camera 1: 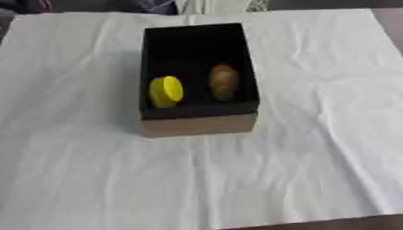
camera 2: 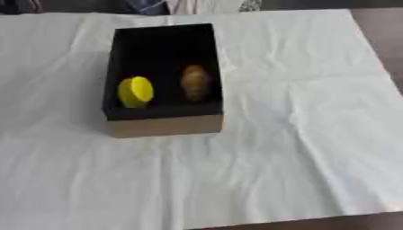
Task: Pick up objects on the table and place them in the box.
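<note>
Surface: white crumpled cloth [camera 1: 236,179] is spread over the counter [camera 1: 390,31], whose brown top is seen bare at the far right and along the near right edge.
Box: an open box [camera 1: 197,125] with a black interior and a tan outer wall is set on the cloth, toward the far middle, slightly left of centre.
Yellow object: a round yellow object [camera 1: 166,91] is seen inside the box, at its near left, standing on edge and tilted.
Brown object: an oval brown object [camera 1: 223,81] is seen inside the box, to the right of the yellow one and apart from it.
Cloth around the box: only creases are seen on it.
Hands: neither hand is shown in either view, so the state of the fingers cannot be told.
Far edge: dark and pale shapes are glimpsed beyond the cloth, too blurred to be made out.
</note>
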Tool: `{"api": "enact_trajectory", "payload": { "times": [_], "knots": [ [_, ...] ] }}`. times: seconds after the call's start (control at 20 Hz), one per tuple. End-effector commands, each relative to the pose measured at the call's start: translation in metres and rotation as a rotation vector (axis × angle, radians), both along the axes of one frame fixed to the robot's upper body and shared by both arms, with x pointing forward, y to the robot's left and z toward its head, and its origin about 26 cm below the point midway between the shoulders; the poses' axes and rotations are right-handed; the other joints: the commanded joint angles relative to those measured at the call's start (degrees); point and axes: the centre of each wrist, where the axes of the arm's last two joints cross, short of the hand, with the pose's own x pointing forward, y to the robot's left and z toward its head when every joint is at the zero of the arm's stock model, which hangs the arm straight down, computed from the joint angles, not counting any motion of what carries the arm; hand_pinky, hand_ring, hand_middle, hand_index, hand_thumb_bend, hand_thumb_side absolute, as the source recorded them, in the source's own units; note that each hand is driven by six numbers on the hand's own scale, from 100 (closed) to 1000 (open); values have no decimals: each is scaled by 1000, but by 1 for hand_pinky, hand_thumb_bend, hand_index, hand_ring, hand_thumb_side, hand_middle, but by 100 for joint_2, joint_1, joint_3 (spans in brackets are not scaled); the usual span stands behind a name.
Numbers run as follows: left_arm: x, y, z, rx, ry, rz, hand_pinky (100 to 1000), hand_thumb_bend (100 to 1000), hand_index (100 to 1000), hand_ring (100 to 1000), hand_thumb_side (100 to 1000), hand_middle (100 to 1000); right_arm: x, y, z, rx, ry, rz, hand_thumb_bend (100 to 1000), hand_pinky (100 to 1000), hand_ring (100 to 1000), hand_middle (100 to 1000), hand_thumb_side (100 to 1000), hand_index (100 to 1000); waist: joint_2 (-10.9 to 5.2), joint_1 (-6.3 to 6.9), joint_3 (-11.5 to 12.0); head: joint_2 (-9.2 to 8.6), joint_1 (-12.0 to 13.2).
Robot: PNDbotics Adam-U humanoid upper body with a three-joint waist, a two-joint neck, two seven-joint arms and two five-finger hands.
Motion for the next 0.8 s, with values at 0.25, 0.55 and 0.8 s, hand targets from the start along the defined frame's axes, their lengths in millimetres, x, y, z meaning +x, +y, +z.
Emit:
{"api": "enact_trajectory", "payload": {
  "times": [0.25, 0.55, 0.8],
  "knots": [
    [-22, 17, -19, -133, -130, -15, 860, 100, 893, 873, 426, 783, 5, 13, 5, 56, -149, 86, 100, 946, 892, 592, 108, 834, -20, -80, 126, -126, 11],
    [-20, 18, -35, -231, -157, -52, 860, 128, 891, 873, 454, 778, 11, 24, 1, 107, -181, 142, 100, 945, 895, 606, 227, 843, 58, -111, 198, -135, 64],
    [-18, 16, -40, -278, -176, -80, 859, 191, 889, 871, 447, 776, 15, 30, -4, 75, -191, 164, 100, 945, 904, 615, 253, 850, 105, -111, 233, -171, 76]
  ]
}}
